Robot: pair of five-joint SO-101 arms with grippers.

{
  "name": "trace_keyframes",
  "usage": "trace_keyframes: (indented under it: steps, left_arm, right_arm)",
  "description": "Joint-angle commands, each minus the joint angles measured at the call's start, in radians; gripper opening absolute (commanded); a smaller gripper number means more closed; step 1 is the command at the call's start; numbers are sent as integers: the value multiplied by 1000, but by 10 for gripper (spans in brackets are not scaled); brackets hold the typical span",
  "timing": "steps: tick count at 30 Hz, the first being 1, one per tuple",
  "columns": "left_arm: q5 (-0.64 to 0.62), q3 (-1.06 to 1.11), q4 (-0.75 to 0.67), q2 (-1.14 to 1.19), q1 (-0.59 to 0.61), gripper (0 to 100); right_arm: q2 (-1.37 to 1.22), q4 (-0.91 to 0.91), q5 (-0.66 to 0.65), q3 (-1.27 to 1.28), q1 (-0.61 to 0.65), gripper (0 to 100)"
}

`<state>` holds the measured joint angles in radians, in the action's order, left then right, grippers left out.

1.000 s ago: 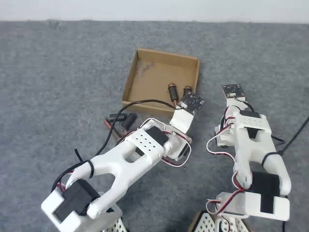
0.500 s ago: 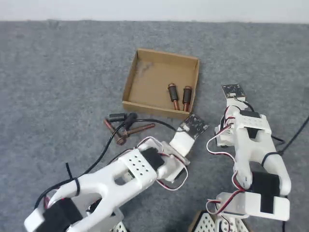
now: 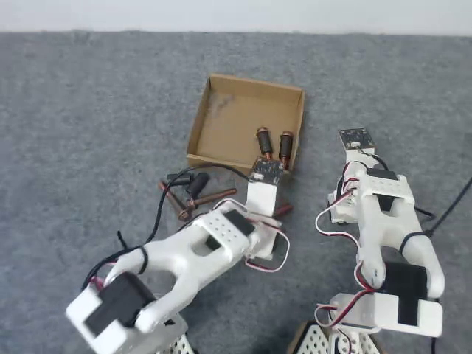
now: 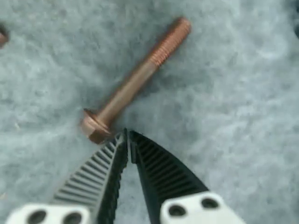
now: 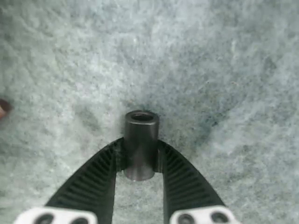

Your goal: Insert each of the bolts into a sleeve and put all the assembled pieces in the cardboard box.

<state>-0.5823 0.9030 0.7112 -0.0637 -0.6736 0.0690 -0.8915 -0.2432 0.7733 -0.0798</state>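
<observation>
My left gripper (image 4: 127,136) is shut and empty, its tips right beside the hex head of a copper bolt (image 4: 135,84) lying on the grey carpet. In the high view that arm (image 3: 221,240) stands just in front of the cardboard box (image 3: 221,122), with a bolt end (image 3: 282,210) poking out beside it. My right gripper (image 5: 140,145) is shut on a dark sleeve (image 5: 141,130), held upright with its open bore showing. The right arm (image 3: 380,214) stands to the right of the box. Two assembled pieces (image 3: 264,140) lie inside the box.
Two loose copper bolts (image 3: 210,198) and two dark sleeves (image 3: 184,179) lie on the carpet left of the box's front corner, with the left arm's black cable (image 3: 166,214) running over them. Open carpet stretches to the far left.
The left arm drew back from over the box's front right corner, then swung left and lower toward the carpet in front of the box. The right arm kept still.
</observation>
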Motion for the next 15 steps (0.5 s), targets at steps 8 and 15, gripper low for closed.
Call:
trace_keyframes:
  steps: [8,15]
  left_arm:
    - [-26,-145,-51,43,167,10]
    - [-138,-148,-133,44,296,10]
  right_arm:
    - [5,8,3,-48,-16,7]
    - [5,7,3,-48,-16,7]
